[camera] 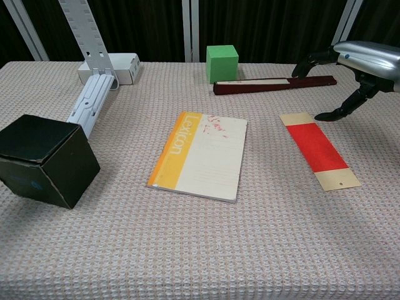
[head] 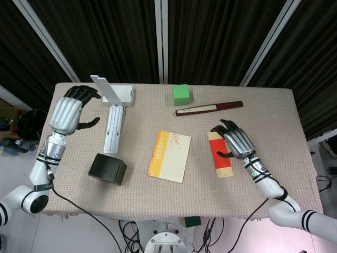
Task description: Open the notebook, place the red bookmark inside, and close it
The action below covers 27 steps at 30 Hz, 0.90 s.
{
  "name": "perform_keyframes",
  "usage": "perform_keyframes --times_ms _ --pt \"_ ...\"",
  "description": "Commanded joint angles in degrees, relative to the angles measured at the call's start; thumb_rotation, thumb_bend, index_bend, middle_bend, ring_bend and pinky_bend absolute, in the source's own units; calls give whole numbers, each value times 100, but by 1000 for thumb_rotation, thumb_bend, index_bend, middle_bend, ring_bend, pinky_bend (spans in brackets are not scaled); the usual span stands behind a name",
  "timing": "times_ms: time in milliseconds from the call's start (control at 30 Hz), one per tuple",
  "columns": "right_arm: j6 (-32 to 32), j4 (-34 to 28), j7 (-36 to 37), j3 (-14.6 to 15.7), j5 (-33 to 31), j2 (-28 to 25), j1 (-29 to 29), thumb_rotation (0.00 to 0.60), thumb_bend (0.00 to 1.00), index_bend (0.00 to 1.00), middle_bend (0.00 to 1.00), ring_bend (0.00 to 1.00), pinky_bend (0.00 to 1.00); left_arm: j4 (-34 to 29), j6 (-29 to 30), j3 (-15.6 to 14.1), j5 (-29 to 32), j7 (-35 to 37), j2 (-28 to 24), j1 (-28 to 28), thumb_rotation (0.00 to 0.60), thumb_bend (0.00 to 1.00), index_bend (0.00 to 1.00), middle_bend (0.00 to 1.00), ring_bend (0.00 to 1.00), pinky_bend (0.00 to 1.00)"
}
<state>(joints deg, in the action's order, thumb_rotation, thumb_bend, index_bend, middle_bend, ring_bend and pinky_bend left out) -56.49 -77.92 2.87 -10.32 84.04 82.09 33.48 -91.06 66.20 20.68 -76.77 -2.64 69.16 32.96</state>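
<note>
The closed notebook [head: 169,156] [camera: 200,155], cream with a yellow spine strip, lies flat at the table's middle. To its right lies the red bookmark [head: 219,158] [camera: 319,149], a red strip with tan ends, flat on the cloth. My right hand [head: 237,139] [camera: 359,65] hovers over the bookmark's far right side with its fingers apart; the chest view shows it above the cloth, holding nothing. At the table's left edge my left hand [head: 71,109] is raised with its fingers spread and empty; the chest view does not show it.
A black box [head: 107,168] [camera: 44,160] stands at the front left. Behind it lie a white slotted rail [head: 113,124] [camera: 90,103] and a white box [head: 124,95]. A green cube [head: 180,94] [camera: 222,61] and a dark red stick [head: 209,108] [camera: 275,84] sit behind the notebook.
</note>
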Motion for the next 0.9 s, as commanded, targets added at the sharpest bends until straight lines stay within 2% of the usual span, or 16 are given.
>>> perform_keyframes --times_ms 33,133,333,567,700,900 --pt "7 48 -11 53 3 23 29 600 128 274 237 76 139 -7 19 -60 -3 -30 -33 -6 600 156 340 265 192 209" --pt "-37 66 3 135 100 52 62 600 128 274 243 76 139 -149 118 -178 -21 -56 -144 -116 600 156 341 265 192 209" --pt "-98 95 421 446 614 182 210 600 128 274 273 105 164 -749 625 -656 -252 -255 -461 -663 600 156 340 266 192 209" --pt "271 598 71 565 962 690 742 600 127 282 280 105 164 -987 1371 -1302 -823 -258 -516 -1348 600 156 340 266 192 208" --pt "336 1053 43 594 1179 1096 1051 600 126 287 274 105 164 -979 1599 -1485 -1008 -241 -481 -1551 600 156 340 265 192 208" --pt "442 1665 112 720 1398 1540 1411 600 127 287 258 96 161 -969 1746 -1578 -1132 -205 -441 -1684 600 156 340 265 192 208"
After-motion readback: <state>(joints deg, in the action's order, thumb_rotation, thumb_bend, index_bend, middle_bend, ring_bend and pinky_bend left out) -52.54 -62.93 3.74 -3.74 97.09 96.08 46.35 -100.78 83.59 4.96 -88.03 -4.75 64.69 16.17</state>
